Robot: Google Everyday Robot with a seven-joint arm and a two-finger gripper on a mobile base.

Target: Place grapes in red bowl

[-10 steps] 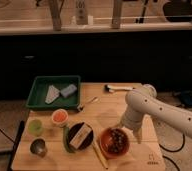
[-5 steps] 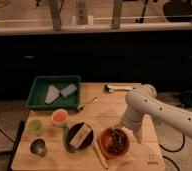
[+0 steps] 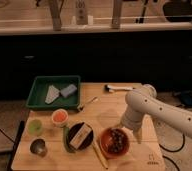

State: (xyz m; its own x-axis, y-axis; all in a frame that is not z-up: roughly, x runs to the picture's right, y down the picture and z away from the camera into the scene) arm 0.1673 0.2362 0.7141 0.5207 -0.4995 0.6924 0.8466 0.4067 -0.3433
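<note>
The red bowl (image 3: 102, 145) stands near the front edge of the wooden table, right of the black dish. The grapes (image 3: 117, 140), a small dark bunch, lie inside the bowl. My gripper (image 3: 130, 131) hangs at the end of the white arm, just above and behind the bowl's right rim, close to the grapes. The arm reaches in from the right.
A green tray (image 3: 39, 85) with two pale items is at the back left. A white cup with orange contents (image 3: 60, 117), a green cup (image 3: 35, 126) and a metal cup (image 3: 38, 147) stand at the left. The black dish (image 3: 80, 136) holds a pale item. A utensil (image 3: 88, 103) and a black-handled tool (image 3: 116, 88) lie behind.
</note>
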